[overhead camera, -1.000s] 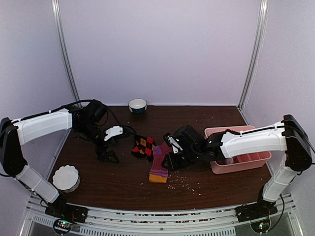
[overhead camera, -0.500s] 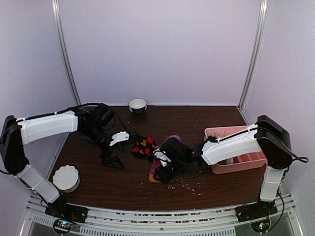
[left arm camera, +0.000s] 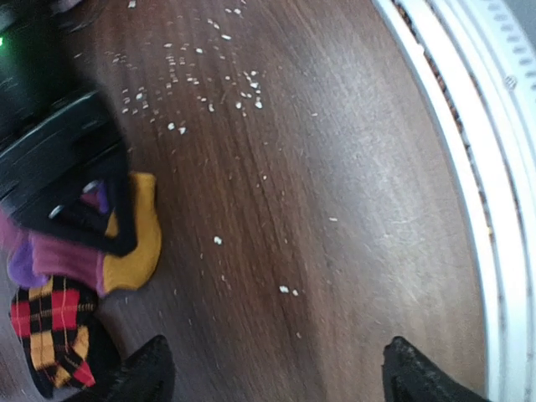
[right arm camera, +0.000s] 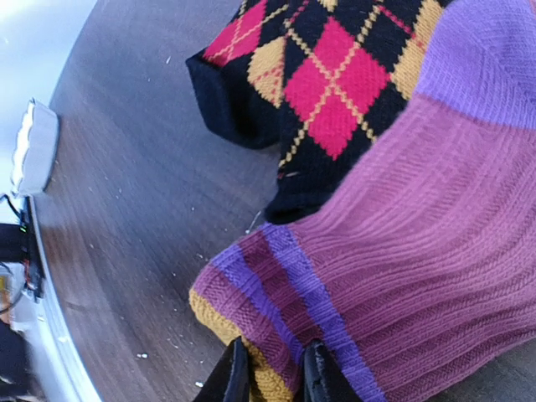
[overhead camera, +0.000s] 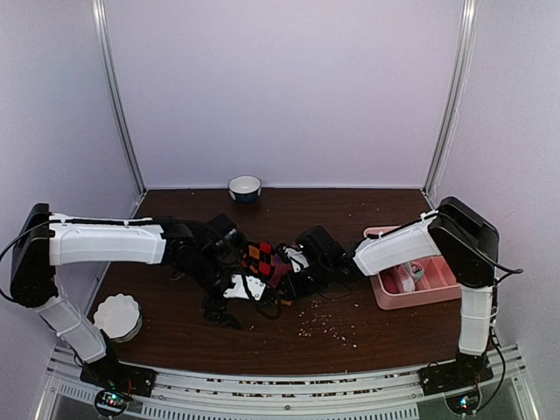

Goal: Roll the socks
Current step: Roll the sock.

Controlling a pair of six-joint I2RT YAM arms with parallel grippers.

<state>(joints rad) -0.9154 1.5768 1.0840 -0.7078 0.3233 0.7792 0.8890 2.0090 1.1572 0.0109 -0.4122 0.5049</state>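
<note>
Far off to the outer side of the left fingers there's a white fluted bowl [overhead camera: 116, 315] sitting near the table [overhead camera: 394, 210] edge. The left gripper [left arm camera: 285, 377] hangs low over the wood with its fingers [left arm camera: 151, 373] spread wide and nothing but bare tabletop and a few loose grains [left arm camera: 243, 84] between them, so it isn't holding anything. Just outside one of those fingers is where the socks are: the argyle sock [left arm camera: 50, 335] lies bunched right beside that fingertip, and the purple sock [left arm camera: 59, 260] overlaps it, its orange end poking out toward the open gap. The right gripper [right arm camera: 272, 377] comes in from the other side, and its fingers [right arm camera: 234, 377] are drawn in narrow, pinching the striped, orange-trimmed edge of the purple sock. From that wrist view the rest of the purple sock fans out ahead of the fingertips, with the argyle sock tucked partly under it farther out. Back behind the right fingers, along the arm, sits a pink bin [overhead camera: 385, 302], well apart from the socks. A small bowl [overhead camera: 245, 187] sits way at the back, far from both sets of fingers.
</note>
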